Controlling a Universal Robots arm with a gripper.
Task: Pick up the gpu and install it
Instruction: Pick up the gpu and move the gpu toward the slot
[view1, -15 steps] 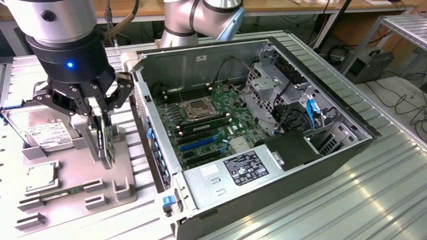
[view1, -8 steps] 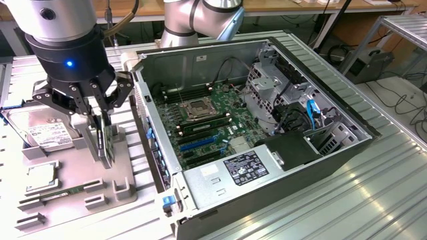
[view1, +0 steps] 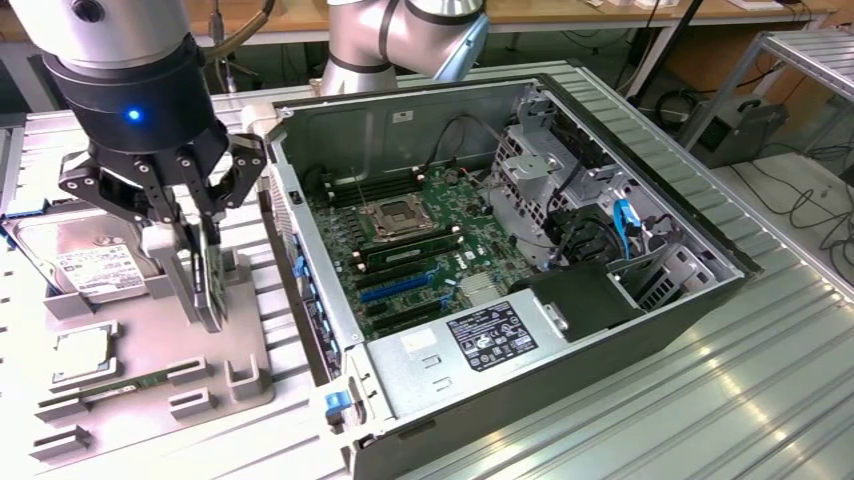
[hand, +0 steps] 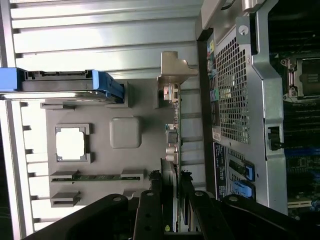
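I see a long metal table (view1: 747, 400) with ridges running along its shiny top. Two big things sit right on it. One is a flat gray tray (view1: 254, 345), on the exterior view's left. The other is an open computer case (view1: 694, 300), lying on its side just beside the tray, with its insides facing up. The tray has little holders, and things lie in them: a silver hard drive (view1: 80, 260) with a white label, a square chip (view1: 83, 355), and a thin green memory stick (view1: 127, 385). The gpu (view1: 207, 290) stands up on its edge at the tray, near the case. I cannot tell if it touches the tray.
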